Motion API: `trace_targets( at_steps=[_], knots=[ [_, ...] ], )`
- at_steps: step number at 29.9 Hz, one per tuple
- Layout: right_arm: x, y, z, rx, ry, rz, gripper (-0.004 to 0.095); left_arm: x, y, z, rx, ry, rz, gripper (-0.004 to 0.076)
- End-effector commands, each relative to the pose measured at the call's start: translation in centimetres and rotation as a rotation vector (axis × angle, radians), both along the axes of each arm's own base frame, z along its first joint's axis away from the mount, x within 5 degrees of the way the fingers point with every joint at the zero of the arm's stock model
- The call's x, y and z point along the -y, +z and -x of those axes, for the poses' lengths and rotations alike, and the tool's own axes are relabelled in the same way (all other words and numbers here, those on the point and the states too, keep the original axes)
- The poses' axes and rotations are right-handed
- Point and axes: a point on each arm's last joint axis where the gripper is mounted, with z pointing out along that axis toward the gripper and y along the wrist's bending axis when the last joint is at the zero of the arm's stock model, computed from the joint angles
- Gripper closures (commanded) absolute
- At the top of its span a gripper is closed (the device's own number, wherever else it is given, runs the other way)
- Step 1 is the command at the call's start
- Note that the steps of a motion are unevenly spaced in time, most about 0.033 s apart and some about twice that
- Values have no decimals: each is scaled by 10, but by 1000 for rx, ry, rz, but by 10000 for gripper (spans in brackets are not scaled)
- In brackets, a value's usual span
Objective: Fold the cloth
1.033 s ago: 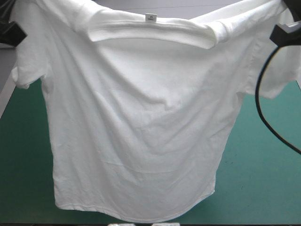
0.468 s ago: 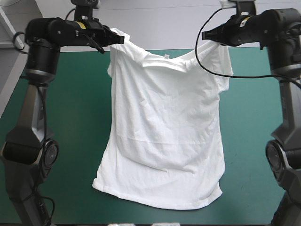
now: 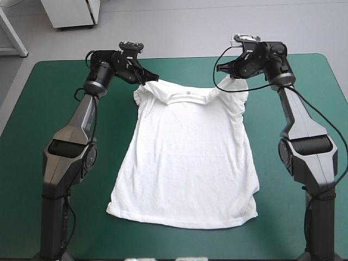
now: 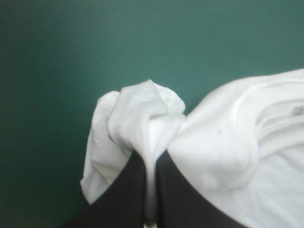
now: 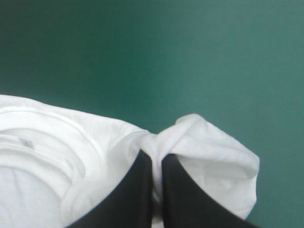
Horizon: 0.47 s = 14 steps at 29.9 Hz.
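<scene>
Earlier the T-shirt (image 3: 187, 163) hung high, filling the high view; now its body lies spread on the bench (image 3: 32, 109), hem toward the near edge. The left claw (image 3: 154, 77) and right claw (image 3: 218, 67) have come down and reached forward, bringing the shoulders low near the far edge.

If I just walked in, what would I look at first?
Probably the big white T-shirt, spread down the middle of the teal-green table. After that, the two robot arms at its far end: the left gripper and the right gripper each pinch one shoulder, bunching the cloth up there.
</scene>
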Motion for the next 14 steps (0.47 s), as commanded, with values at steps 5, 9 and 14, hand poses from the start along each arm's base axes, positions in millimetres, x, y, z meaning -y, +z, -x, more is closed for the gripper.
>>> trace_targets(
  at_steps=[5,9,14],
  knots=[
    [2,37,4,147,-1,-18,591,-2,44,-4,257,29,33,596],
    [3,38,12,76,21,9,332,-6,52,8,147,83,95,353],
    [8,77,36,96,26,41,374,-12,104,32,247,81,106,299]
  ],
)
